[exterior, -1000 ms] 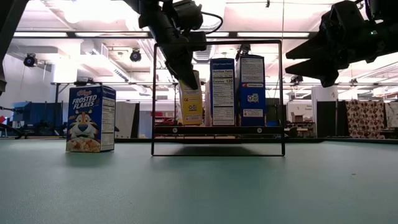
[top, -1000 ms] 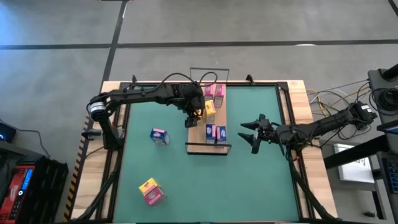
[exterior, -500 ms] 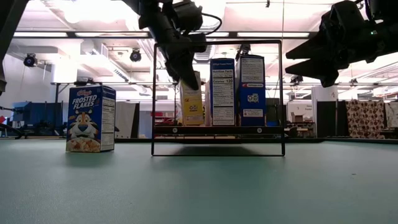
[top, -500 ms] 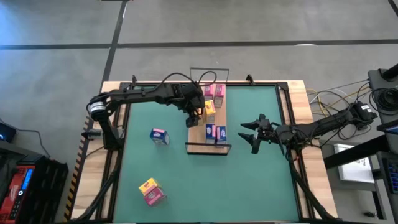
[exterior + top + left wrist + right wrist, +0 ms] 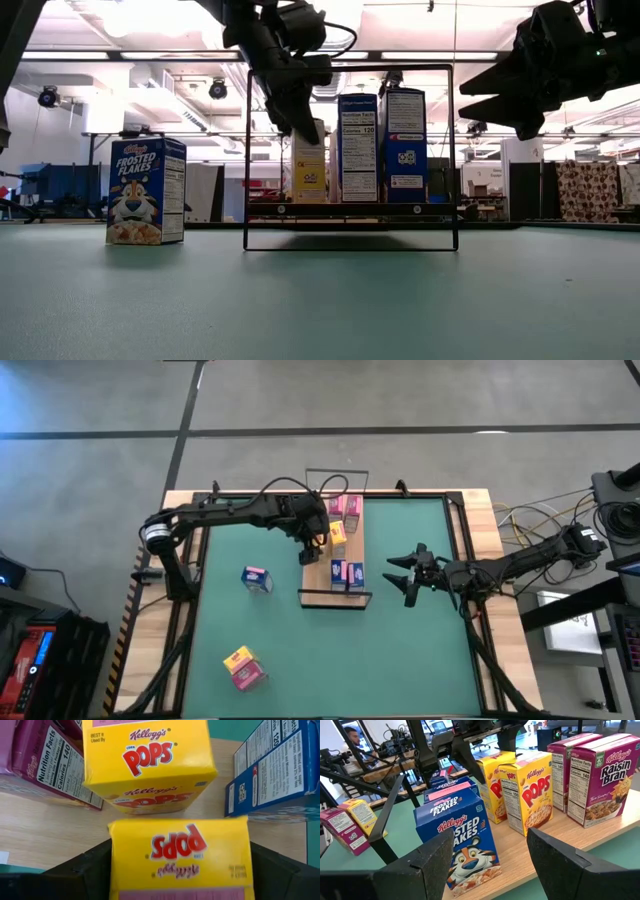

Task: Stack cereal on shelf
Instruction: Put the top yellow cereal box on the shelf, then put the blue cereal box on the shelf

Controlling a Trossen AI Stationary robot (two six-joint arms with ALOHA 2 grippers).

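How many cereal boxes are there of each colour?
Yellow boxes: 3
Pink boxes: 3
Blue boxes: 3
Total: 9
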